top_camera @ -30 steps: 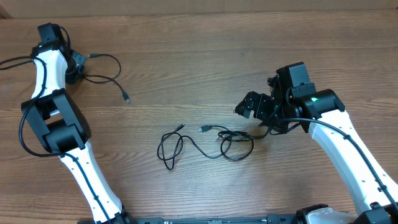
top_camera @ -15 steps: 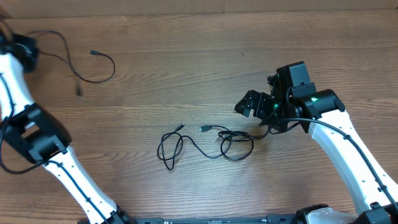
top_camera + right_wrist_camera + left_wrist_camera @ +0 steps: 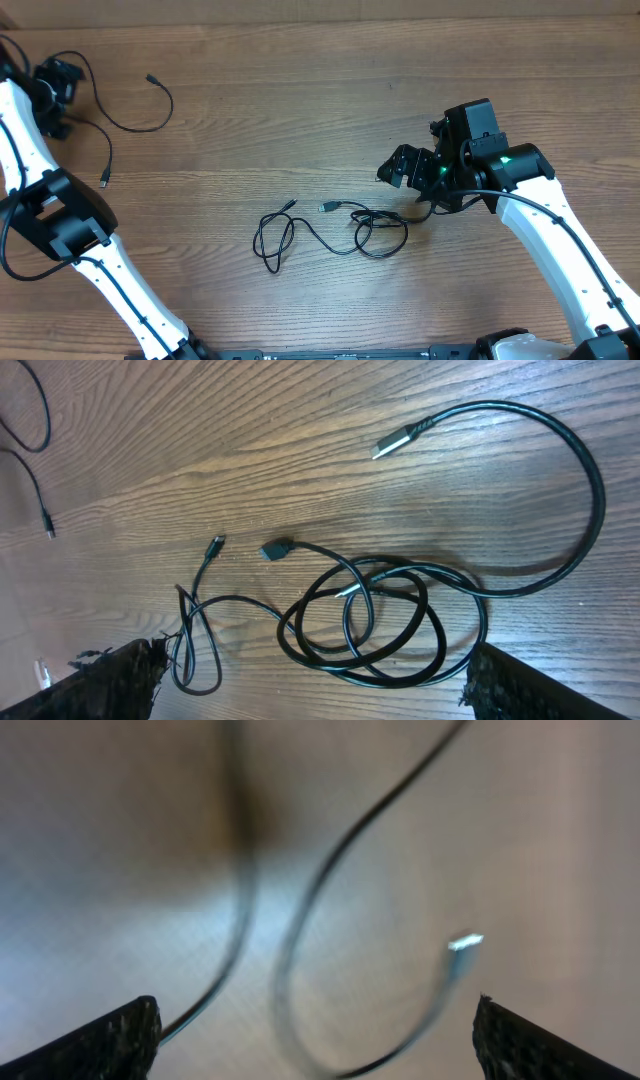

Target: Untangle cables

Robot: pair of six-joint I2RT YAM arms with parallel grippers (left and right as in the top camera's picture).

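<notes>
One thin black cable (image 3: 140, 130) lies loose at the far left of the table, its plug (image 3: 465, 942) blurred in the left wrist view. My left gripper (image 3: 60, 80) hovers beside it, open, and the cable (image 3: 300, 910) lies on the table below the fingertips (image 3: 120, 1032). Two more cables (image 3: 357, 232) lie tangled mid-table, a coil on the right and a thin loop (image 3: 272, 238) on the left. My right gripper (image 3: 405, 168) stands open just up and right of the coil. Its wrist view shows the coil (image 3: 350, 592) between the wide fingers (image 3: 520, 690), untouched.
The thicker cable's silver plug (image 3: 395, 442) points away from the coil. The robot's own black lead (image 3: 20, 215) loops off the left arm at the table's left edge. Bare wood (image 3: 300, 110) surrounds the cables.
The left arm swung to the far left, dragging one cable with it. Its gripper then opened and the cable dropped onto the table. The right arm and the middle tangle stayed still.
</notes>
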